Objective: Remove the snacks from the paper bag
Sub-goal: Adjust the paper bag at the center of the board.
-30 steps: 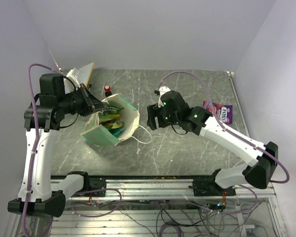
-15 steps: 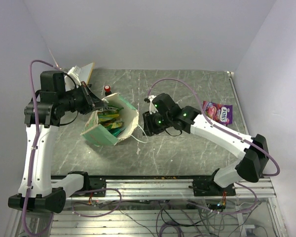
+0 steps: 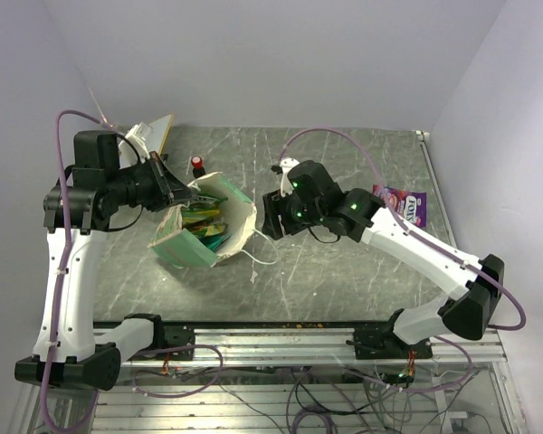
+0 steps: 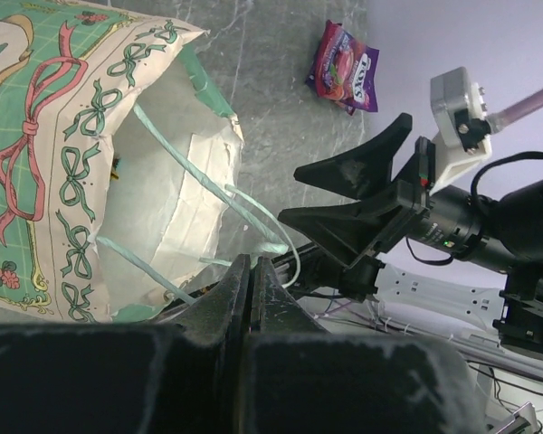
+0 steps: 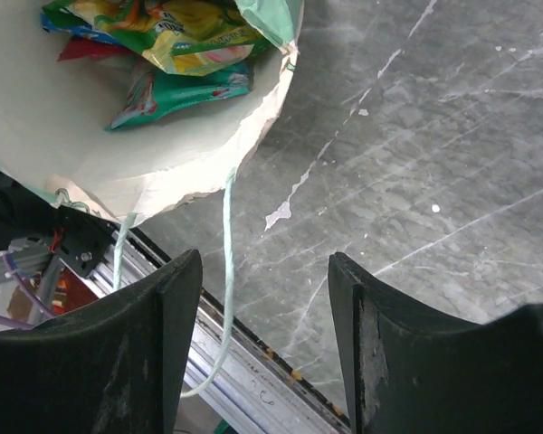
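Note:
The paper bag (image 3: pixel 239 217) lies tilted on the table with its mouth facing right; several green and yellow snacks (image 3: pixel 204 221) show inside it. My left gripper (image 3: pixel 176 193) is shut on one of the bag's string handles; its tips (image 4: pixel 251 264) are pressed together beside the bag (image 4: pixel 63 163). My right gripper (image 3: pixel 270 217) is open and empty just right of the bag's mouth. In the right wrist view its gap (image 5: pixel 264 280) is over bare table by a string handle (image 5: pixel 226 271), with green snacks (image 5: pixel 185 95) in the bag above. A purple snack (image 3: pixel 403 204) lies on the table at the right.
A small red-capped bottle (image 3: pixel 197 165) stands behind the bag. A flat white board (image 3: pixel 152 136) leans at the back left. The purple packet also shows in the left wrist view (image 4: pixel 346 77). The table's front rail (image 3: pixel 281 336) runs along the near edge.
My right gripper has barely moved and is still just right of the bag's mouth. The left gripper still holds the bag's string handle in the same place.

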